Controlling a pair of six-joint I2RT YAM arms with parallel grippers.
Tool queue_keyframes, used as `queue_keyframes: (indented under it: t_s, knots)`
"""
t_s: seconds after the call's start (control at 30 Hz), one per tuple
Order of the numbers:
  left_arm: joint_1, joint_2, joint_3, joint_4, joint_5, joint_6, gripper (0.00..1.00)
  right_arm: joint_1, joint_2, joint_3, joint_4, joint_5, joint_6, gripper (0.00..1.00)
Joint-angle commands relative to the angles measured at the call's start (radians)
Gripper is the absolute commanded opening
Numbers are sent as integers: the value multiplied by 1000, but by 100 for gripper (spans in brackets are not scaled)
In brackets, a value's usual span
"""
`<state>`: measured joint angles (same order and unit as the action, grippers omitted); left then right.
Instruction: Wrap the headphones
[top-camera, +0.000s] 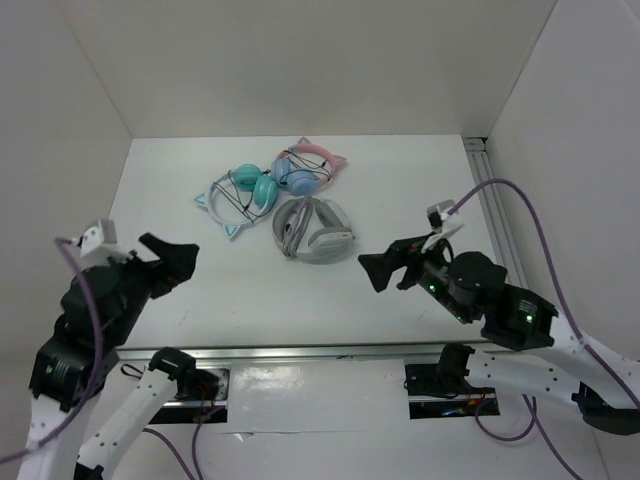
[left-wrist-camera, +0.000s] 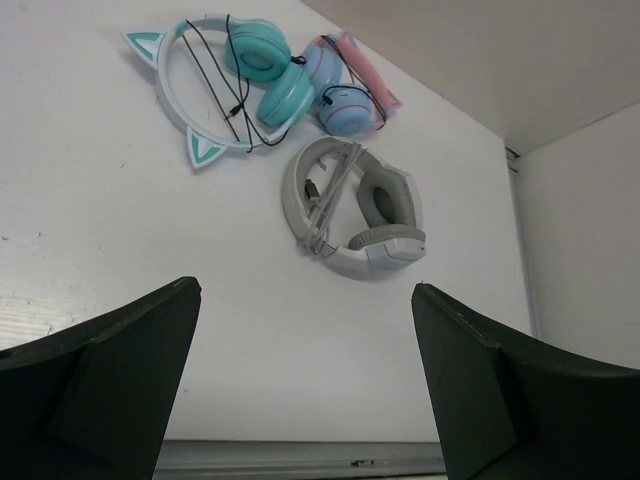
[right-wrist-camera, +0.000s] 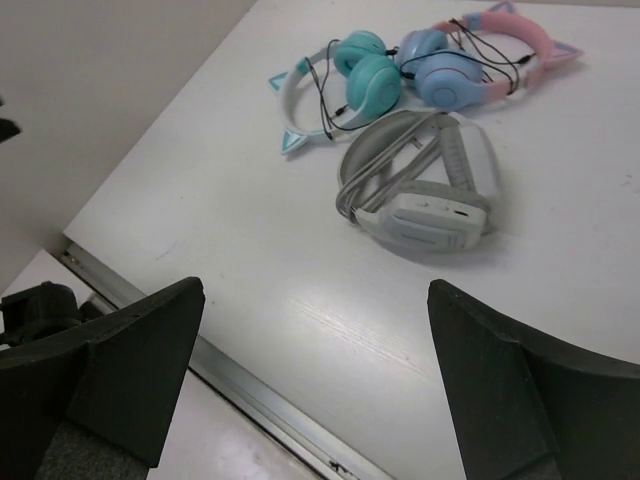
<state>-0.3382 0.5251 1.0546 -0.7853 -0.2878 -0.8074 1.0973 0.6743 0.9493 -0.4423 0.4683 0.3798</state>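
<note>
The teal cat-ear headphones (top-camera: 240, 199) lie flat at the back middle of the table, white headband to the left, thin black cable wound across the band. They also show in the left wrist view (left-wrist-camera: 230, 80) and in the right wrist view (right-wrist-camera: 340, 85). My left gripper (top-camera: 172, 262) is open and empty, raised at the near left, well short of them. My right gripper (top-camera: 385, 268) is open and empty, raised at the near right. Each wrist view shows its own open jaws, left (left-wrist-camera: 305, 300) and right (right-wrist-camera: 315, 300), above bare table.
Blue-and-pink cat-ear headphones (top-camera: 308, 165) touch the teal pair on its right. Grey-white plain headphones (top-camera: 314, 230) lie just in front of both. White walls enclose the table on three sides. A metal rail (top-camera: 300, 352) runs along the near edge, another (top-camera: 497, 200) along the right.
</note>
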Motion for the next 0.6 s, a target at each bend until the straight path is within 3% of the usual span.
queue_keyframes:
  t_s: [0.0,0.2,0.57]
  knots:
    - [-4,-141,27,-133,53,91,100,9,-61,109,-274,64,44,100]
    - [-4,-327,4,-196,41,91,100,9,-105,186,-358,64,53,100]
    - [-4,-375,-15,-250,39,100,100,9,-96,206,-378,102,44,100]
